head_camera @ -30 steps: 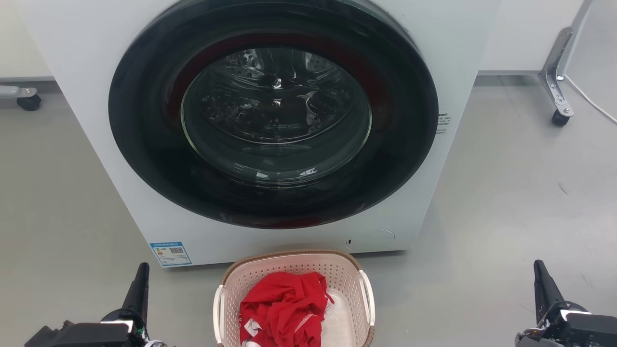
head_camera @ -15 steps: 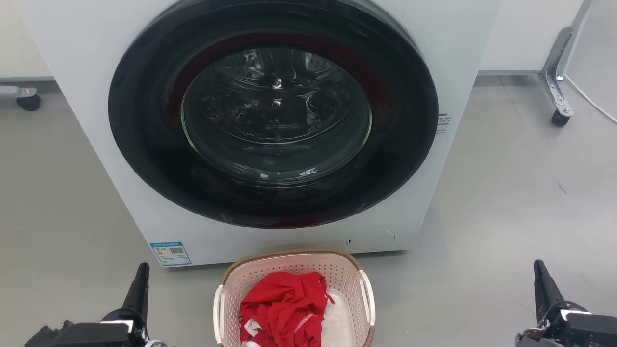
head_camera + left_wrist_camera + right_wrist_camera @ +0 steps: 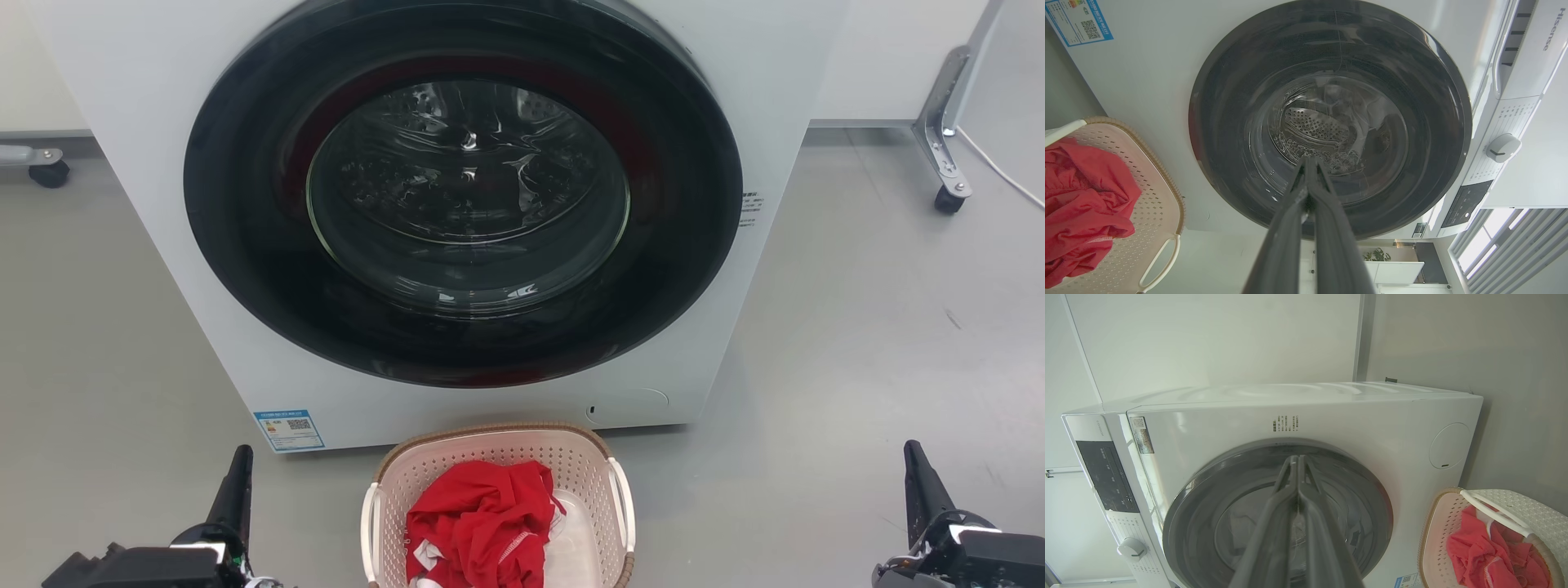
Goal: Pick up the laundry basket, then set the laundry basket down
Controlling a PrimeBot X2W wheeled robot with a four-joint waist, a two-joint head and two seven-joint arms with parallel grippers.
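Bottom centre of the head view, the basket [image 3: 490, 447] sits on the grey floor [image 3: 857, 327], just in front of the washer [image 3: 147, 204] and cut off by the lower edge. A red cloth [image 3: 482, 523] is heaped inside it, and white handles show on both sides. Above it the washer's dark round door [image 3: 463, 192] takes up the upper middle, with a blue sticker [image 3: 288, 429] at the washer's lower left corner. Left gripper [image 3: 242, 456] is at lower left, right gripper [image 3: 912, 451] at lower right, each well apart from the basket, each showing as one dark spike pointing up.

Over to the left wrist view: the two fingers run up from the bottom edge and meet at their tips [image 3: 1308, 162], pinched together on nothing, pointing at the door. The basket [image 3: 1163, 196] is at lower left with the red cloth in it. A white dial [image 3: 1502, 148] is at right.

Now the right wrist view: fingers pressed together again at the tips [image 3: 1295, 459], nothing between them, in front of the door. The basket [image 3: 1435, 539] is at lower right, beside the washer, red cloth inside.
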